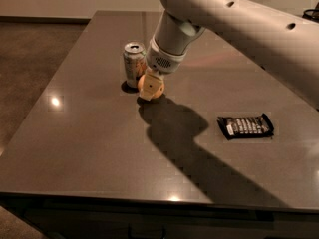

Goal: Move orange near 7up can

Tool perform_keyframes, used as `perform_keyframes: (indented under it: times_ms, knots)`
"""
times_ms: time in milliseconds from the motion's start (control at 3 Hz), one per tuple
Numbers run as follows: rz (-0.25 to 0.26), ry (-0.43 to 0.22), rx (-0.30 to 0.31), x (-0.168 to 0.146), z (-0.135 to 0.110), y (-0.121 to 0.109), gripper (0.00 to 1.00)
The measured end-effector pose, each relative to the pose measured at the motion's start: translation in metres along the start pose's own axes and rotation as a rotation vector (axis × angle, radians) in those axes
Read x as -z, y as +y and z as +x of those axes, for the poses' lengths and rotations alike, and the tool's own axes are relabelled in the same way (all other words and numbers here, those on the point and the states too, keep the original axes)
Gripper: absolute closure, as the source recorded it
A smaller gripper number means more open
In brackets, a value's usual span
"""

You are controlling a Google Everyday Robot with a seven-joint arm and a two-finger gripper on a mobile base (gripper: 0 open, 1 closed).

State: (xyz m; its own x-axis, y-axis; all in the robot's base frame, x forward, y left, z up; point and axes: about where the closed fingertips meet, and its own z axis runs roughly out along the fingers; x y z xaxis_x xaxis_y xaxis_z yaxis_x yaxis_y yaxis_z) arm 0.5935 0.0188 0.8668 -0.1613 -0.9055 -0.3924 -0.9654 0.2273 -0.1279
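The orange (152, 89) sits on or just above the dark table, right beside the 7up can (133, 63), to the can's front right. The can stands upright, silver-white with a shiny top. My gripper (150, 81) comes down from the white arm directly above the orange and is opening. A finger hangs in front of the orange and hides part of it.
A flat black snack wrapper (245, 126) lies at the right of the table (89, 148). The arm casts a broad shadow across the table's middle. The table's front edge is near the bottom of the view, with brown floor to the left.
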Motion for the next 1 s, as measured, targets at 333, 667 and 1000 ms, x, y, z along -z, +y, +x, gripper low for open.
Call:
perform_keyframes:
  times_ms: [333, 667, 1000]
  knots:
    - [0.003, 0.01, -0.002, -0.002, 0.006, -0.001, 0.13]
    - [-0.011, 0.009, -0.003, -0.007, 0.017, 0.003, 0.0]
    - [-0.011, 0.009, -0.003, -0.007, 0.017, 0.003, 0.0]
